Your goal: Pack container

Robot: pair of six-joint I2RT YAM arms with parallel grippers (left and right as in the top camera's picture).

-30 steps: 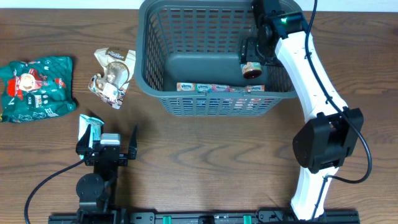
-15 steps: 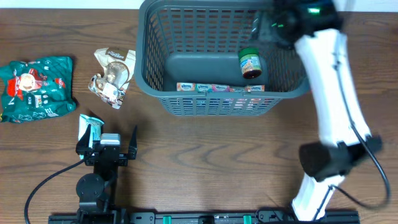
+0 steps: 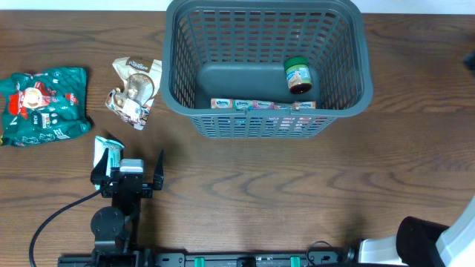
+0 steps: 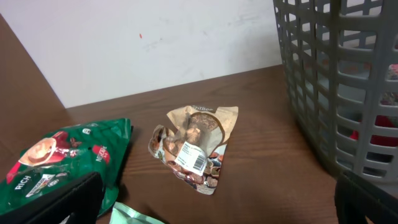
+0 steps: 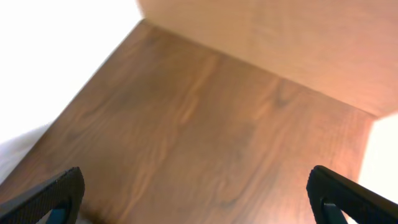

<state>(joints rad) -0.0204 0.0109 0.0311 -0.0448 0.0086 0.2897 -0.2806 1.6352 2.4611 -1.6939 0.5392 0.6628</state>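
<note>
Overhead: container (image 3: pixel 260 124) sits at 12 o'clock on the table (image 3: pixel 297 193), with a jar (image 3: pixel 298 75) on its floor toward 3 o'clock and a sachet strip (image 3: pixel 263 104) along its 6 o'clock wall; left gripper (image 3: pixel 128 172) is at 8 o'clock, jaws apart, gripping nothing. Left wrist alone shows the barcode label on the brown pouch (image 4: pixel 194 148); right wrist alone shows the right gripper (image 5: pixel 199 199), jaws wide apart over blurred wood. Versus a second ago: the right arm is gone from over the container, and the jar then at its fingers lies free.
</note>
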